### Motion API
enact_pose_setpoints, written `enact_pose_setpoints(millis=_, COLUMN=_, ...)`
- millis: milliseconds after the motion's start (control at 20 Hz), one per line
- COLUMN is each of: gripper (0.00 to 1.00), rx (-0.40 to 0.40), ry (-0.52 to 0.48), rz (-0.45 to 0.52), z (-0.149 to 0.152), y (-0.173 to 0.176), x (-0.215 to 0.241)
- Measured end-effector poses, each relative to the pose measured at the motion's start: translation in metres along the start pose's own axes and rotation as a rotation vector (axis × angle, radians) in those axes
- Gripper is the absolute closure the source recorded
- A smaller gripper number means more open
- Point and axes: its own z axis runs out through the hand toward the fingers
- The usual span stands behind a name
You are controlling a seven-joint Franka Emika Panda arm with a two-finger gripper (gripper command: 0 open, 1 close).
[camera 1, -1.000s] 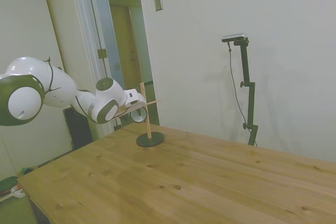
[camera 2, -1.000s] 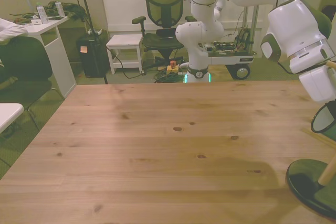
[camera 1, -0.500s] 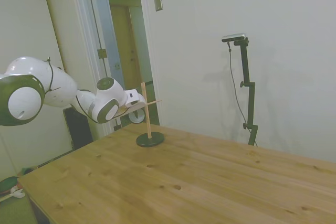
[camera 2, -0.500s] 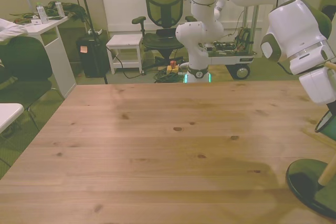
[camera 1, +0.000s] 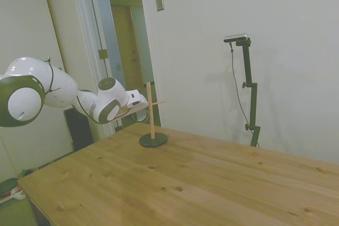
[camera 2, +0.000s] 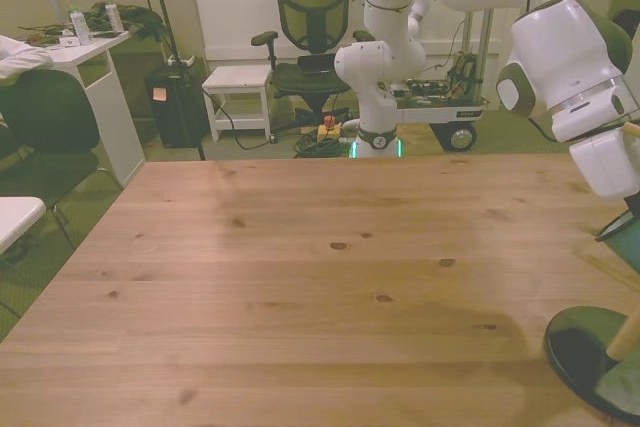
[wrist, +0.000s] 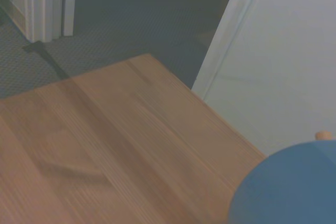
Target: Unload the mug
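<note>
The side view stands off one corner of the worktop (camera 1: 201, 183), a little above its surface, and looks across the boards toward a white wall and an open doorway. The front view sits higher at the opposite edge and looks down the worktop (camera 2: 300, 277) toward an office chair (camera 2: 312, 17) behind it. Both share the wooden top and the peg stand (camera 1: 152, 130), which sits cut off at the front view's right (camera 2: 600, 357). The wrist view looks down from close by, blurred, on a worktop (wrist: 94, 145) corner, carpet and something blue (wrist: 294, 187).
</note>
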Motion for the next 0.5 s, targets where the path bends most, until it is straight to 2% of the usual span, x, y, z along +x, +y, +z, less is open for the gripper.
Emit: enact_pose_setpoints(millis=500, gripper=1.00, rx=-0.003, ry=-0.004, rz=-0.012, z=0.0001, y=-0.0050, x=0.0025)
